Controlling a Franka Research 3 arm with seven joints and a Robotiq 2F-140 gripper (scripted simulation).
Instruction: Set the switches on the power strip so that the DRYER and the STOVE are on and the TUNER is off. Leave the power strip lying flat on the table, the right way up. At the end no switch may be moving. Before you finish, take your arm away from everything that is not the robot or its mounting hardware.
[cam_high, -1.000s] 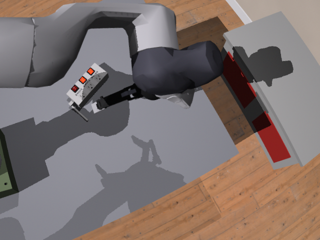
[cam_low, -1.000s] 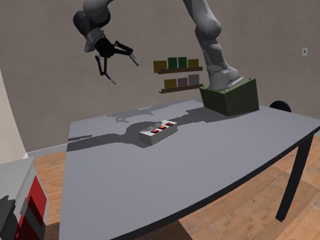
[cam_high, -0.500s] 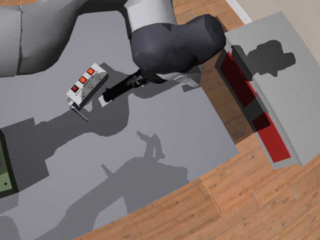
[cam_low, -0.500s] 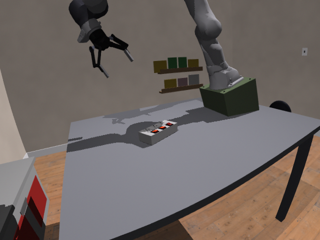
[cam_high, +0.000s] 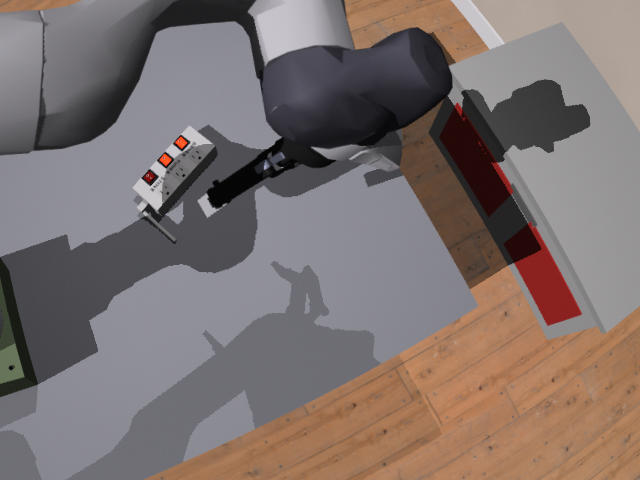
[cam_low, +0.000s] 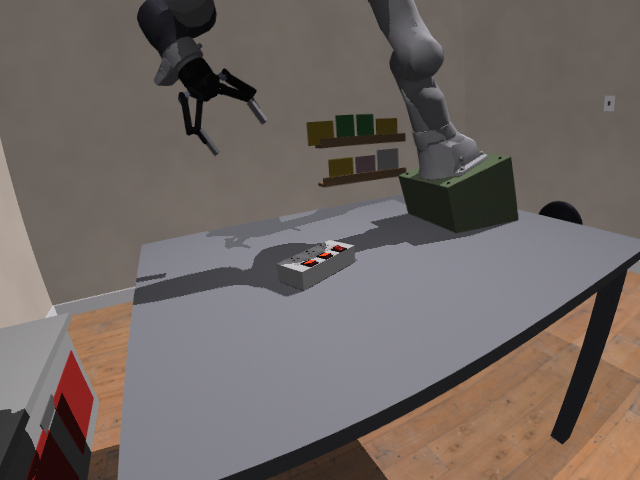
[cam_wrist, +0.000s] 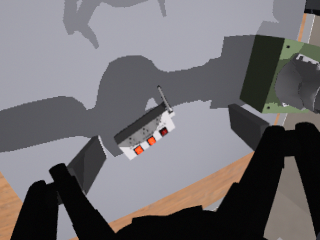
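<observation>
The white power strip (cam_high: 174, 169) lies flat on the grey table, right way up, with three red rocker switches in a row on top. It also shows in the exterior view (cam_low: 316, 264) and small in the wrist view (cam_wrist: 147, 135). The labels beside the switches are too small to read, and I cannot tell the rockers' positions. A short grey cable stub (cam_high: 161, 226) sticks out of one end. My gripper (cam_low: 221, 119) hangs high above the table, well to the strip's side, fingers wide open and empty. In the wrist view (cam_wrist: 167, 194) its dark fingers frame the strip far below.
The arm's green base block (cam_low: 460, 192) stands on the table's far corner. A grey cabinet with red panels (cam_high: 522, 206) stands on the wooden floor off the table's edge. Wall shelves with coloured boxes (cam_low: 356, 149) hang behind.
</observation>
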